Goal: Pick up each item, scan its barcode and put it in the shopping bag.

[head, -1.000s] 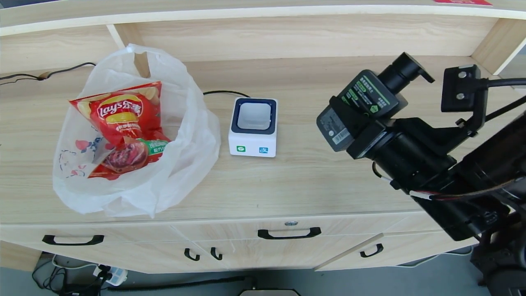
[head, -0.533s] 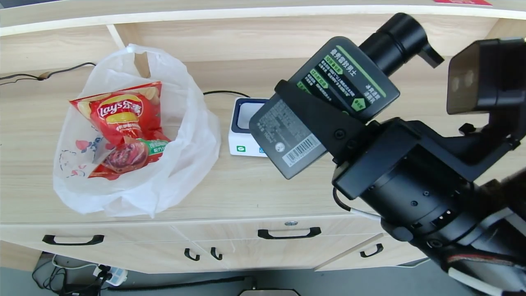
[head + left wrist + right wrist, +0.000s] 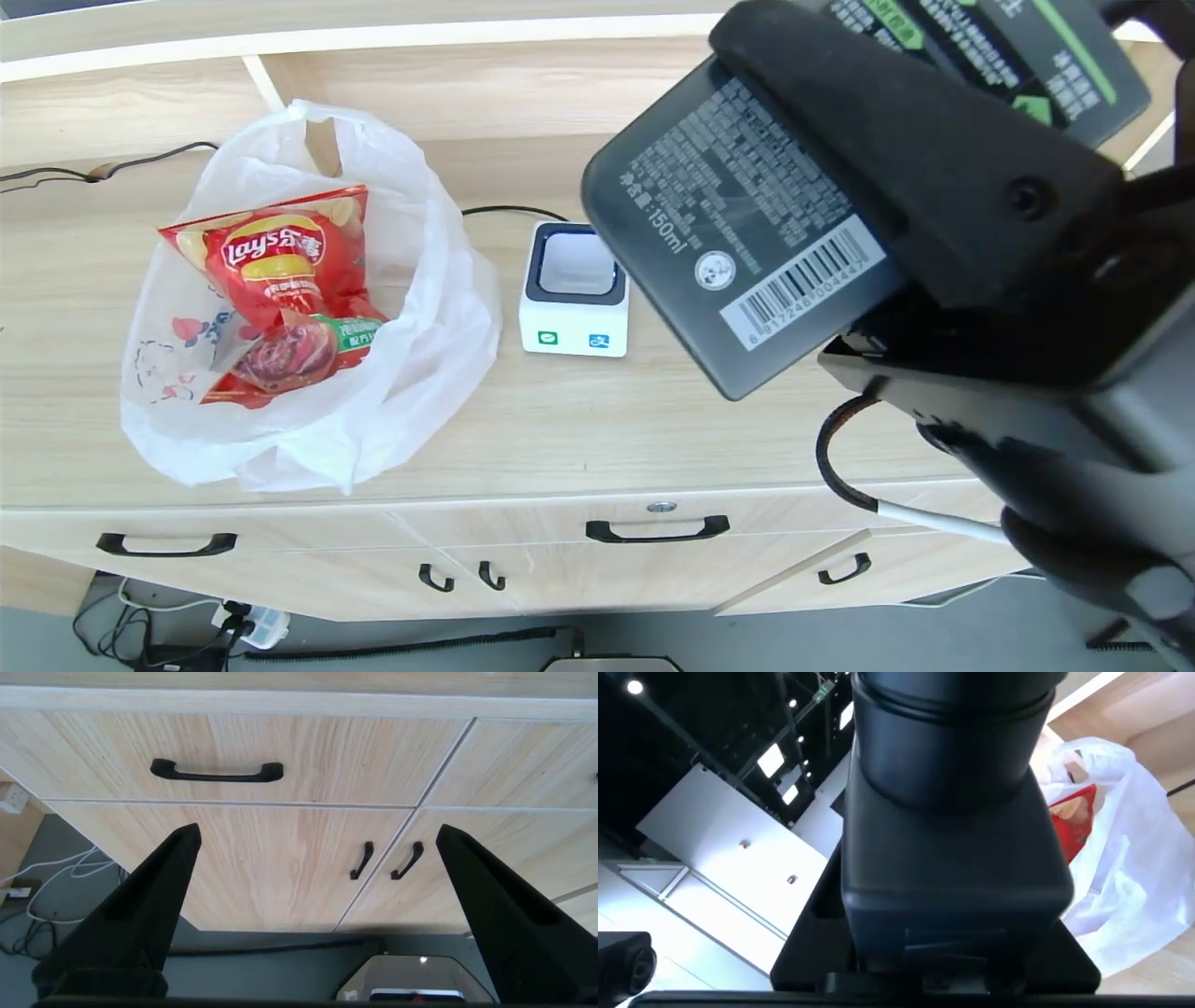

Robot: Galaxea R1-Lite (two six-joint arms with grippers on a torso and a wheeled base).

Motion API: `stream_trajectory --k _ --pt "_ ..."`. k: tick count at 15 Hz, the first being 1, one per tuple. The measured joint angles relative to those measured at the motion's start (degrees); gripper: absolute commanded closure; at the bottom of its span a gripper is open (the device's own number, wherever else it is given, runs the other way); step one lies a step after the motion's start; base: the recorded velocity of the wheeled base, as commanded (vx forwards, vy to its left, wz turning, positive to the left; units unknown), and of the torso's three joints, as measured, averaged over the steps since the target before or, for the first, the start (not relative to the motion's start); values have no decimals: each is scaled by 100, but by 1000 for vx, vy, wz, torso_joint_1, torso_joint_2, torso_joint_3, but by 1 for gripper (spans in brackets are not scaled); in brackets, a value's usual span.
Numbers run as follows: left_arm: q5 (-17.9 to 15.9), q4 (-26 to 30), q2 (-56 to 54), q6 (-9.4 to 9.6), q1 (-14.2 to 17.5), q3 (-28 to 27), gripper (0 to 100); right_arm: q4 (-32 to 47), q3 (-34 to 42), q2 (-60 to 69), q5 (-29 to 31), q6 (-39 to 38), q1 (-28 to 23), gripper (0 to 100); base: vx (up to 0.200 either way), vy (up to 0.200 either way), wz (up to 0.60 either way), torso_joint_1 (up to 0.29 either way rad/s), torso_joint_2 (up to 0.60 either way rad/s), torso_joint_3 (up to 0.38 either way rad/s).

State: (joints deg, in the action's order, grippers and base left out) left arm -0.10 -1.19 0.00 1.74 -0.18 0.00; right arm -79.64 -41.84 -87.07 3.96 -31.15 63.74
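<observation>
Right gripper [image 3: 896, 168] is clamped on the black bottle [image 3: 738, 252], raised above the counter [image 3: 607, 429] right of the scanner [image 3: 576, 287], barcode facing up. Left gripper [image 3: 318, 840] is spread wide, holding nothing, facing the drawers [image 3: 308, 737]. Bag [image 3: 411, 373] holds 1 snack pack [image 3: 280, 271].

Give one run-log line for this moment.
right gripper: shut on dark bottle, held high | barcode: faces up, away from scanner | left gripper: open, low by drawers | shopping bag: one snack pack inside
</observation>
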Motion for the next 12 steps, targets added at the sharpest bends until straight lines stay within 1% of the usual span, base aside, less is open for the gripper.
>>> stream_trajectory --k 2,6,8,10,11,12 --pt "0 -4 0 2 0 0 0 7 80 99 -38 -20 4 100 0 0 0 0 0 0" --pt "0 -4 0 2 0 0 0 10 566 333 -62 -16 12 100 0 0 0 0 0 0" --pt "0 -4 0 2 0 0 0 11 638 422 -66 30 9 100 0 0 0 0 0 0" --pt "0 -2 0 -5 0 0 0 68 653 451 -52 310 -2 100 0 0 0 0 0 0" --pt "0 -2 0 -5 0 0 0 213 673 452 -38 681 -57 100 0 0 0 0 0 0" --pt "0 -2 0 -7 0 0 0 424 714 457 -38 1081 -201 100 -200 0 0 7 2 2"
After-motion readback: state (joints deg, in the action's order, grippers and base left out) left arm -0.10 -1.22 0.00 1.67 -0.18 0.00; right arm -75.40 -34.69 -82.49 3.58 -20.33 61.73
